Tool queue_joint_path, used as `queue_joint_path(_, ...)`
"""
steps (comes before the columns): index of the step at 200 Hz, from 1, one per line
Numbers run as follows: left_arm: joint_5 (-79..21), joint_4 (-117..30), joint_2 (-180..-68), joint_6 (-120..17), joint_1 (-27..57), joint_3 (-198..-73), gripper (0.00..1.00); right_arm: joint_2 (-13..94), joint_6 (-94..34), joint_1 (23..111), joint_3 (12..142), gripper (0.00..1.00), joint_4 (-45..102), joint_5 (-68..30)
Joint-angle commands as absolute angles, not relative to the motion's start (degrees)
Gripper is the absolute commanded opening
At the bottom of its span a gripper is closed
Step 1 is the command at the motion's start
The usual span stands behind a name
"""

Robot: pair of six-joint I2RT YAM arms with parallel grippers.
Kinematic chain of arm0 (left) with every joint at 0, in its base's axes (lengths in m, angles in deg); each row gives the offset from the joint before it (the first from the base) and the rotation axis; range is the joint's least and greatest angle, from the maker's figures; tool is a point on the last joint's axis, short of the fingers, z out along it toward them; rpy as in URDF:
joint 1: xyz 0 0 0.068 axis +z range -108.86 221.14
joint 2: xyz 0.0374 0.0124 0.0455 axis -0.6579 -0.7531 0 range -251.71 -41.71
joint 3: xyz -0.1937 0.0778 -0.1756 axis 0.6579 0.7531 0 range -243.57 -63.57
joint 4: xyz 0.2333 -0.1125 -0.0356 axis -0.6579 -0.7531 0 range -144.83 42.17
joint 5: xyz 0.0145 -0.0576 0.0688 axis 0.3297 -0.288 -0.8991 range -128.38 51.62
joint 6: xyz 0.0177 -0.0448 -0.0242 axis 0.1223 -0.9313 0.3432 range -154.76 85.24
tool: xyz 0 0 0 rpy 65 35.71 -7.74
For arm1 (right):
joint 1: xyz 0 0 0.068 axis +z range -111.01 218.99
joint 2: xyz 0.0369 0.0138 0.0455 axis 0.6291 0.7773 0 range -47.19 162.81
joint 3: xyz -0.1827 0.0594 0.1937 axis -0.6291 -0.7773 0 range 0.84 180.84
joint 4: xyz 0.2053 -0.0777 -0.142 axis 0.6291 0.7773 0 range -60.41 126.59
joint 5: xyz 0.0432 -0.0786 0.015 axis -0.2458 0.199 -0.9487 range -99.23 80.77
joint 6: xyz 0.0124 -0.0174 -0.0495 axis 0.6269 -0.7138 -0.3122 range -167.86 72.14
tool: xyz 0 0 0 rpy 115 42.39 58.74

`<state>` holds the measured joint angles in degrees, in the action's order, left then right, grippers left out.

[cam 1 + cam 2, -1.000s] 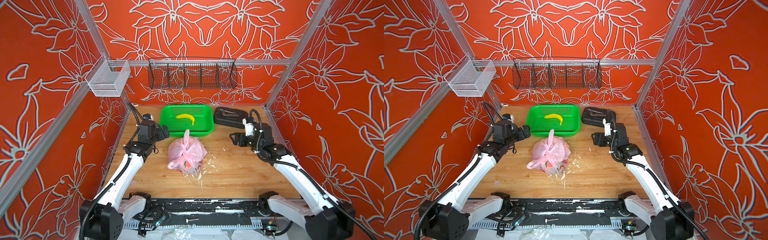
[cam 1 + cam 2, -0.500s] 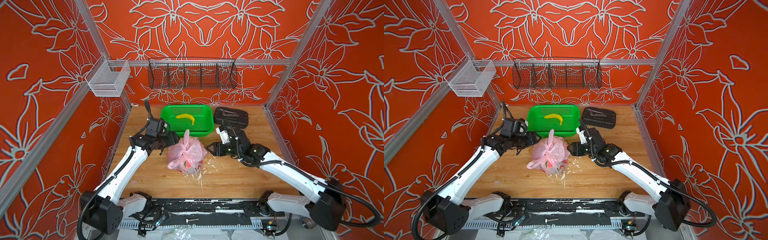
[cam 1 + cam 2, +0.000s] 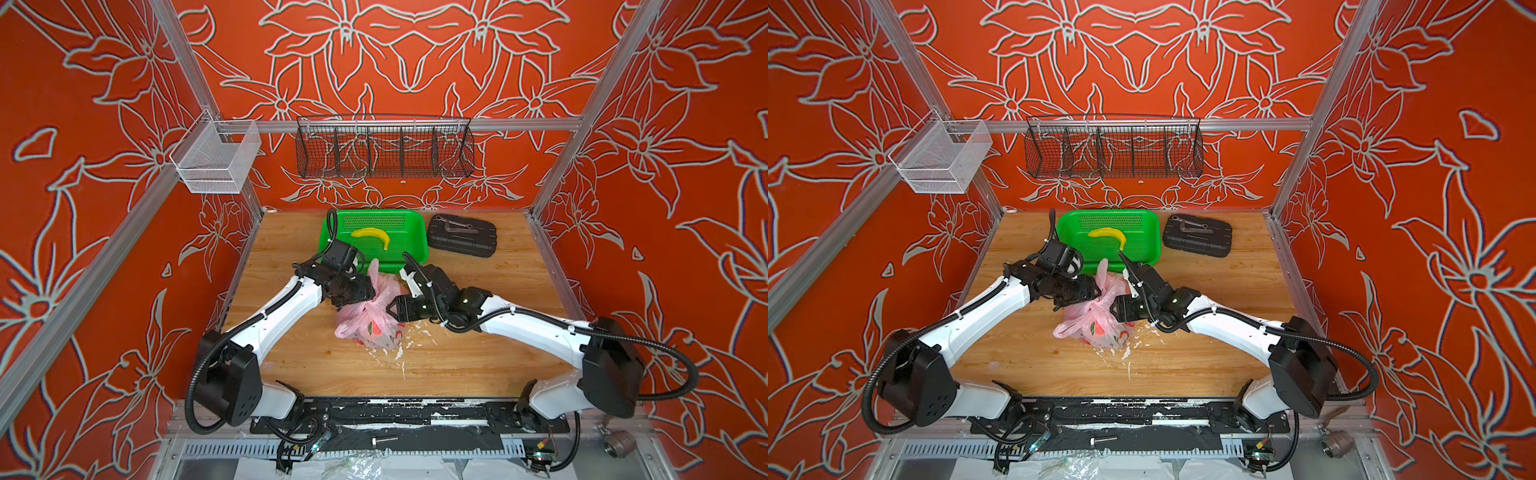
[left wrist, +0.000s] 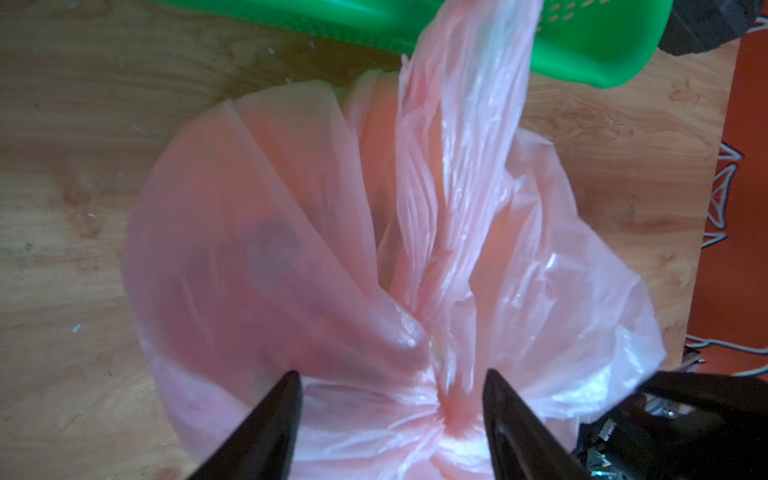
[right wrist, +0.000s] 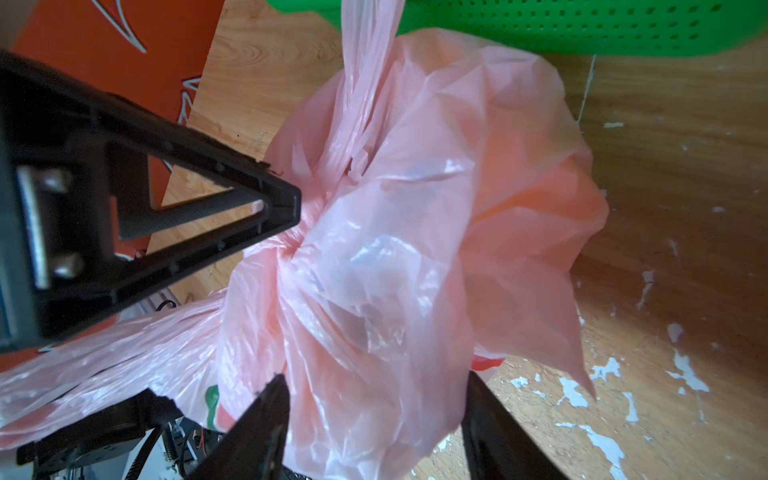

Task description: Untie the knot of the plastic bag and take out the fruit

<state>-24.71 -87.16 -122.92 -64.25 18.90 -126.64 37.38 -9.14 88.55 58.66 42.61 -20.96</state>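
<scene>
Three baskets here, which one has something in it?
The green plastic basket on the wooden table: a yellow banana lies in it. The white mesh basket and black wire basket, both hanging higher up, show nothing inside.

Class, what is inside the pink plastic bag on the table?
Through the thin pink bag only blurred orange shapes and some red and green patches show. The knot is tied and the plastic covers the rest, so what they are and how many cannot be told.

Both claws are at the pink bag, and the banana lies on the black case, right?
No: in both top views the banana lies in the green basket, not on the black case; left claw and right claw are at the pink bag.
</scene>
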Motion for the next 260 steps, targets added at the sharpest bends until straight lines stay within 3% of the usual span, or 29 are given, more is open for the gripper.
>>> queue_joint_path(1,-23.6,-86.7,-123.6,-64.2,18.5,-125.8,0.53,38.5,-6.9,88.9,59.9,0.54,41.6,-19.4)
queue_joint_path(109,-23.3,-85.5,-123.0,-64.8,18.5,-125.1,0.0,38.7,-5.2,88.9,55.7,0.22,39.4,-18.3)
queue_joint_path(157,-24.8,-86.0,-121.3,-63.8,18.6,-127.1,0.0,35.2,-5.5,88.8,53.5,0.0,39.8,-13.6)
queue_joint_path(192,-24.1,-85.2,-120.9,-63.6,18.6,-129.6,0.0,31.0,-4.6,88.8,49.6,0.0,40.5,-9.1)
queue_joint_path(260,-12.8,-77.4,-124.0,-66.7,18.6,-132.2,0.0,22.5,-2.1,88.8,40.6,0.0,42.1,-3.8)
